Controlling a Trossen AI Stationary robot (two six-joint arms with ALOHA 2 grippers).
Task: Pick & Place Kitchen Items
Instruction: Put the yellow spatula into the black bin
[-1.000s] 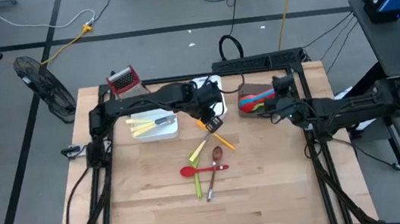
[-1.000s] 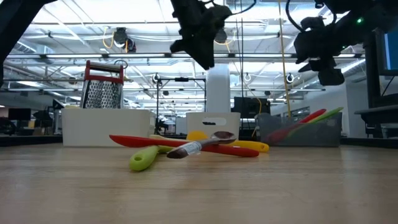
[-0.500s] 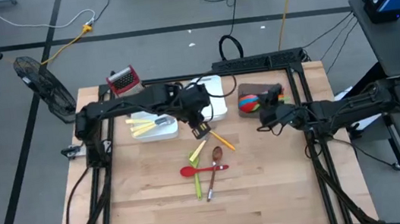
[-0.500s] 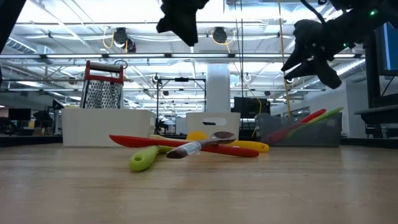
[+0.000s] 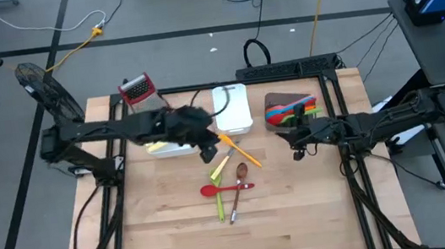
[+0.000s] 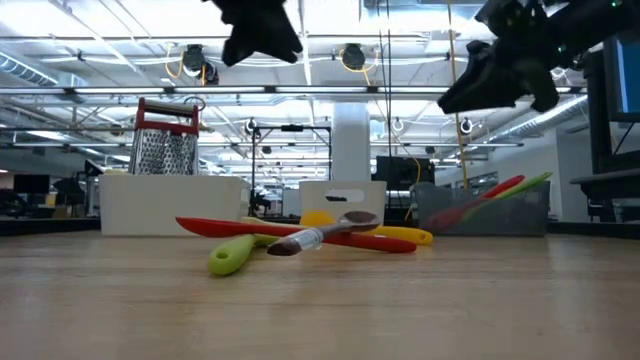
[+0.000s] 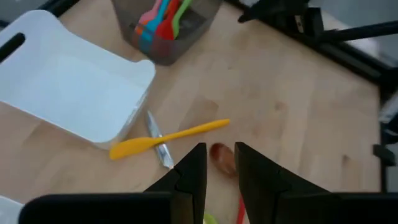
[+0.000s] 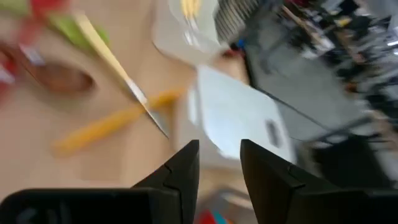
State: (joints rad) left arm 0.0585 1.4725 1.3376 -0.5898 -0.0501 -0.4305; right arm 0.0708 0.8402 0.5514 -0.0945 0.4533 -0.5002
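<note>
Left hand (image 5: 208,152): held above the worktop (image 5: 301,208), at the corner of the left white tray (image 5: 176,146) and just beside the middle white tray (image 5: 232,109). In the left wrist view its fingers (image 7: 194,167) stand a narrow gap apart, with nothing between them.

Right hand (image 5: 286,138): held above the worktop, in front of the brown tray (image 5: 275,99). In the right wrist view its fingers (image 8: 184,163) stand slightly apart and hold nothing.

Utensils on the worktop:
- An orange spatula (image 5: 240,150) lies slantwise, close to the left hand and the middle tray's front edge. The left wrist view shows a metal-tipped utensil (image 7: 159,142) crossing it.
- A loose cluster lies at mid-worktop: a brown spoon (image 5: 242,171), a red spatula (image 5: 224,189) and a green utensil (image 5: 221,206) lying across one another. In the low view the spoon (image 6: 330,227) rests on top of the red spatula (image 6: 215,226).

Utensils in trays:
- The brown tray holds red, blue, orange and green utensils (image 5: 289,111).
- The left white tray holds yellow sticks (image 5: 156,140), partly hidden by the left arm.

A red-topped grater (image 5: 138,90) stands at the far left corner of the worktop.
</note>
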